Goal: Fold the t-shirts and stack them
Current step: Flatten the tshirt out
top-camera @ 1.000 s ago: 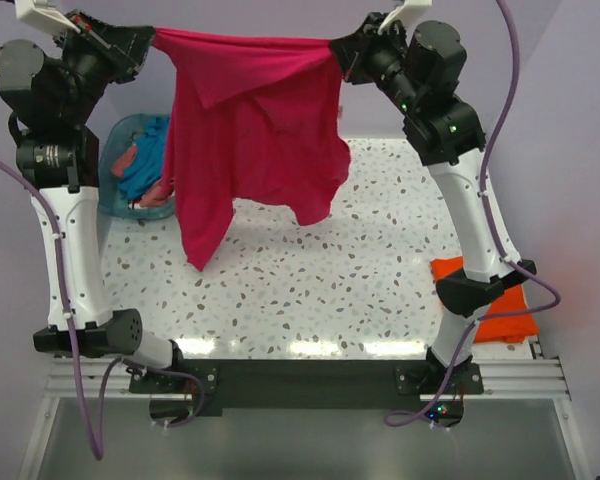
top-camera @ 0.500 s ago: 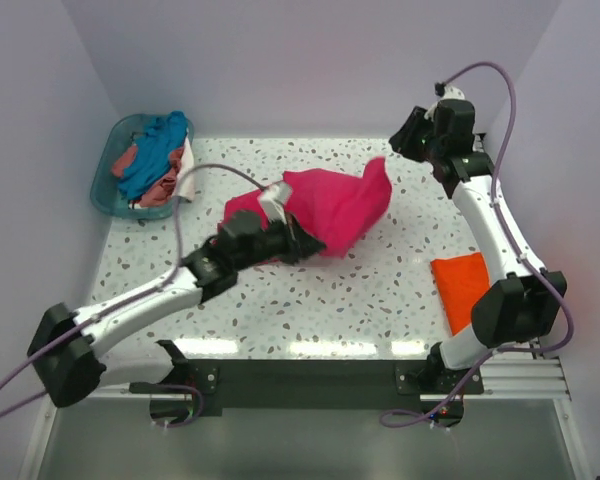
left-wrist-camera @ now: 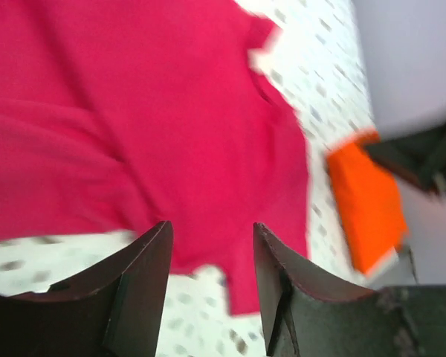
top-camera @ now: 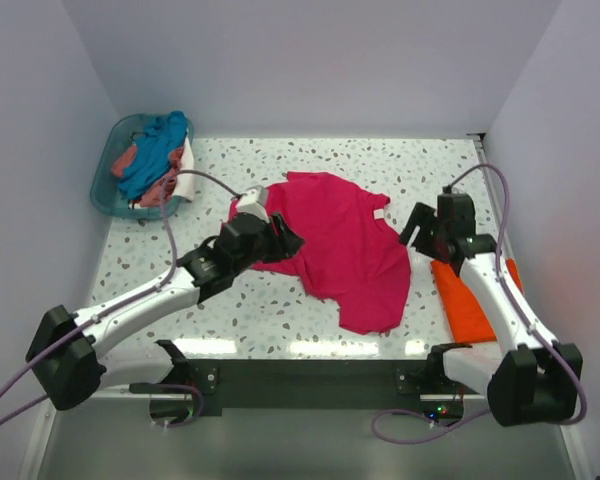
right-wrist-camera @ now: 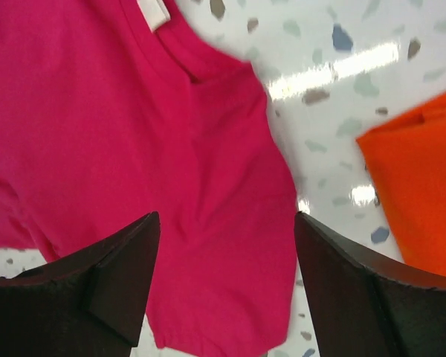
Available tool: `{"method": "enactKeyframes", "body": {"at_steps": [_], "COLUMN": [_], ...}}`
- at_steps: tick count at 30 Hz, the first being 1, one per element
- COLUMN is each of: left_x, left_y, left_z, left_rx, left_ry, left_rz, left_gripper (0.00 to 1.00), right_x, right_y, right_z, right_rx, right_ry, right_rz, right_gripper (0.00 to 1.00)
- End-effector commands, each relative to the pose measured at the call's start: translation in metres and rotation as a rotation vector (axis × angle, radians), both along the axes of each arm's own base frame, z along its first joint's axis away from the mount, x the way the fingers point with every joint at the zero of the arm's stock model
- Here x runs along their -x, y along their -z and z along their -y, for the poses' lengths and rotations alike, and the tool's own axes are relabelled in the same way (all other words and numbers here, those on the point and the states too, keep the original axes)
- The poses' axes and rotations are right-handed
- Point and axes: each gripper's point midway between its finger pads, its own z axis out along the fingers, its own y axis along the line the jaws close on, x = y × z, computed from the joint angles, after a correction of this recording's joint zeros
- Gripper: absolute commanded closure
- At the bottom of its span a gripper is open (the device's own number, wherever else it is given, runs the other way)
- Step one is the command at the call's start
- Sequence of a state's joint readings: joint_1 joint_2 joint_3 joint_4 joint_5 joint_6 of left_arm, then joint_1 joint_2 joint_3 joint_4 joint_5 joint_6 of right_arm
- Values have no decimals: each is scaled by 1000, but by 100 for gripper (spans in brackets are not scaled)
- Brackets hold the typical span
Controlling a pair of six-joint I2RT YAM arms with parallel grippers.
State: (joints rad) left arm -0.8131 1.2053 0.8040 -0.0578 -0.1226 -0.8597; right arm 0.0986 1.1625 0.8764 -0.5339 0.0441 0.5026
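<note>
- A second ago the pink t-shirt (top-camera: 345, 250) hung stretched between both arms; now it lies spread on the worktop (top-camera: 280, 310).
- The left tool (left-wrist-camera: 208, 253) and right tool (right-wrist-camera: 227, 245) hover above it, fingers spread, empty.
- Folding can likely start; the orange t-shirt (top-camera: 475, 300) lies just right of the right tool.

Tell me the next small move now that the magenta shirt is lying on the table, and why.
Probably lower the left gripper onto the near left edge of the magenta-pink cotton t-shirt and pinch it. Both grippers are open and empty, the right gripper beside the shirt's right edge, and the shirt lies rumpled, unfolded, apart from the folded orange t-shirt.
</note>
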Motion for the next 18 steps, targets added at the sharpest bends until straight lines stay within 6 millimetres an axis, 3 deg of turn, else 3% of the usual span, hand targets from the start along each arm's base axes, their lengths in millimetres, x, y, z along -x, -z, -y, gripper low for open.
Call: {"method": "enactKeyframes", "body": {"at_steps": [1, 2, 5, 8, 11, 18], "left_x": [-19, -28, -29, -35, -37, -50], "left_y": [35, 33, 54, 69, 92, 122], "left_z": [-105, -131, -177, -211, -227, -224], "left_rx": [-243, -249, -298, -318, -317, -298], "left_ry": [-345, -422, -539, -634, -658, -636], "left_rz": [-93, -94, -149, -199, -272, -307], "left_gripper": [49, 51, 52, 52, 56, 55], "right_x": [33, 46, 67, 80, 91, 102], "right_y": [15, 23, 38, 47, 52, 68], "right_z": [-17, -21, -35, -44, -48, -46], "right_rx": [-99, -112, -145, -144, -156, -158], "right_ry": [-24, -33, -61, -78, -79, -71], "right_rz": [-14, -32, -71, -105, -122, -147], "right_gripper": [25, 26, 31, 34, 37, 41]}}
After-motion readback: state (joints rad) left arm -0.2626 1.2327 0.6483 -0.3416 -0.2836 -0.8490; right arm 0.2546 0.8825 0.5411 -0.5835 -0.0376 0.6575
